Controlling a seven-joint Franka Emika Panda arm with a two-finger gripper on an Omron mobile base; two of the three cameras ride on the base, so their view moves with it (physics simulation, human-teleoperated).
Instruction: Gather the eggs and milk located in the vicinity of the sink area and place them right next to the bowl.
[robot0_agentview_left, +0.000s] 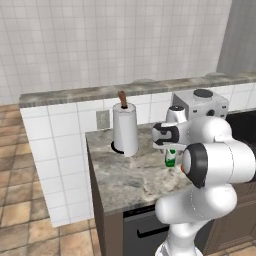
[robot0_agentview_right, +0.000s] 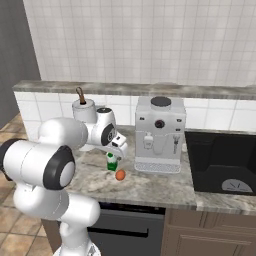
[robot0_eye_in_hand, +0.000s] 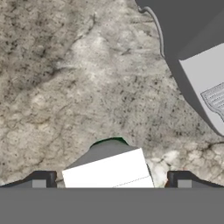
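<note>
The milk (robot0_agentview_right: 111, 163) stands upright on the counter, a small green carton with a white top (robot0_eye_in_hand: 108, 171), also seen past my arm (robot0_agentview_left: 171, 159). My gripper (robot0_agentview_right: 118, 149) hovers just above it, open. In the hand view the gripper (robot0_eye_in_hand: 111, 180) has one fingertip on each side of the carton's top, with a gap on both sides. One orange-brown egg (robot0_agentview_right: 120, 175) lies on the counter just right of the milk. The black sink (robot0_agentview_right: 220, 157) is at the far right. The bowl is out of view.
A grey coffee machine (robot0_agentview_right: 159, 134) stands right of the milk, close to my hand, and its base (robot0_eye_in_hand: 205, 83) shows in the hand view. A tall white paper-towel roll (robot0_agentview_left: 125, 129) stands at the back left. The counter's front edge (robot0_agentview_right: 150, 200) runs near the egg.
</note>
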